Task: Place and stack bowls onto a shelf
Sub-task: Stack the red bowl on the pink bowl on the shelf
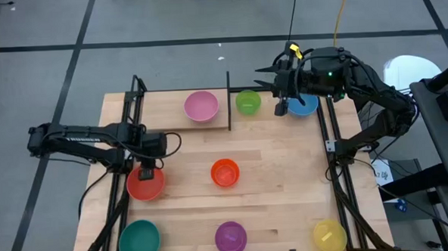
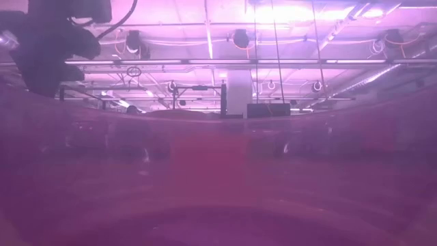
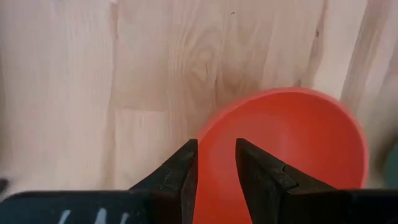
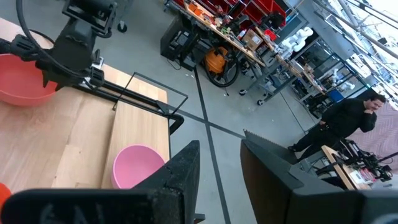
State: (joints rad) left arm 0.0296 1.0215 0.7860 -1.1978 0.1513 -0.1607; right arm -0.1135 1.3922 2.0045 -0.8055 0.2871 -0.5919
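Left gripper (image 3: 216, 167) hangs over the red bowl (image 3: 292, 149), jaws apart astride its rim for gripping, while right gripper (image 1: 281, 84), jaws parted and empty, waits above the blue bowl (image 1: 305, 105).

Bowl (image 1: 201, 106) on shelf (image 1: 171, 119); others apparently on tabletop (image 1: 279, 168).

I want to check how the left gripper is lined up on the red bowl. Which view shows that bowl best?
The left wrist view: the red bowl looms large in it, rim between the left gripper fingers. The high view shows it small, partly under the gripper; the right wrist view shows it far off; the low view doesn't.
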